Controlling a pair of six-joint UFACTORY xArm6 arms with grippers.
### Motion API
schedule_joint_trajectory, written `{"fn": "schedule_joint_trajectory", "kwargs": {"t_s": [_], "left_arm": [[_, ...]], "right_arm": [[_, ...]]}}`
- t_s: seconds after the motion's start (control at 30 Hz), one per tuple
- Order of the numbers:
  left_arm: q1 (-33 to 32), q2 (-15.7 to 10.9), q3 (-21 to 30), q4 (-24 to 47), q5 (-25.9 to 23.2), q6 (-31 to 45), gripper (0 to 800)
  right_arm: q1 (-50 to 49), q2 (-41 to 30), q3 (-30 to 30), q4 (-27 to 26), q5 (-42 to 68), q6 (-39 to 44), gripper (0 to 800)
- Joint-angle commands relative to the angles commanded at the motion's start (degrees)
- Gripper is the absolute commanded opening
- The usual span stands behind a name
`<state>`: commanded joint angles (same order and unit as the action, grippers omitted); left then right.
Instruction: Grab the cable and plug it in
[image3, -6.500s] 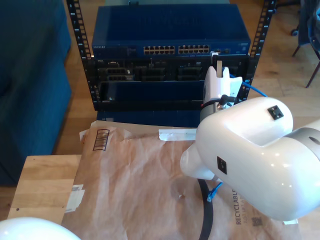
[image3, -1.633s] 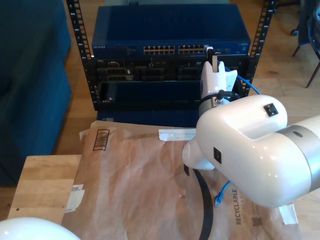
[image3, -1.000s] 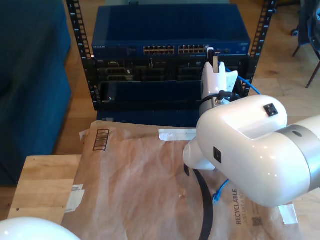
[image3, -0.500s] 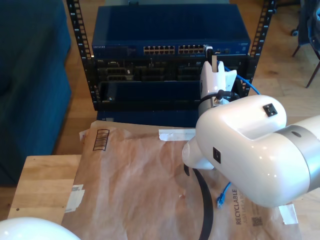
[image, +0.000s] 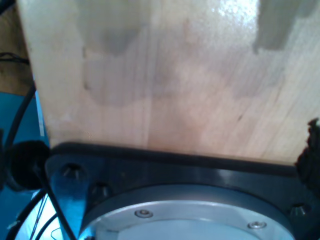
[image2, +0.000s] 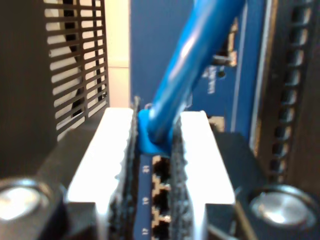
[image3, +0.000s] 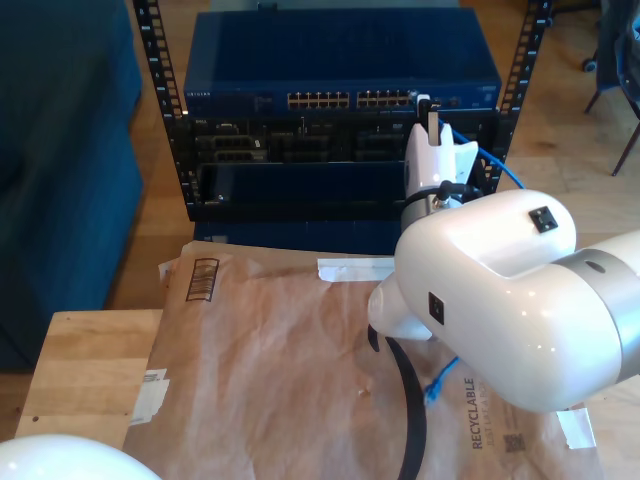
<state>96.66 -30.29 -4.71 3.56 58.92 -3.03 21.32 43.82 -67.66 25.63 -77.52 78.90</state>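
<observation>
End effector two pinches one cable.

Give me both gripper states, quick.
My first gripper: open and empty.
My second gripper: closed on the blue cable, at the switch ports.

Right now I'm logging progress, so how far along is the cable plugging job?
Done: my second gripper has grabbed the thin bright-blue ethernet cable, pinched between its white fingers. In hand: it holds the cable end up at the port row of the dark-blue network switch, near the exterior view's right end. Left: whether the plug is seated I cannot tell; the other end lies loose on the brown paper.
</observation>
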Motion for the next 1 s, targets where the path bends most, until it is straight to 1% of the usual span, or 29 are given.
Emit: {"fn": "schedule_joint_trajectory", "kwargs": {"t_s": [0.5, 1.0], "left_arm": [[0.0, 0.0, 0.0, 0.0, 0.0, 0.0, 800], [0.1, 0.0, 0.0, 0.0, 0.0, 0.0, 800]], "right_arm": [[0.0, -0.4, 0.4, 0.0, -0.4, -0.1, 0], [-0.2, -0.2, -0.5, 0.0, -0.1, -0.1, 0]]}}
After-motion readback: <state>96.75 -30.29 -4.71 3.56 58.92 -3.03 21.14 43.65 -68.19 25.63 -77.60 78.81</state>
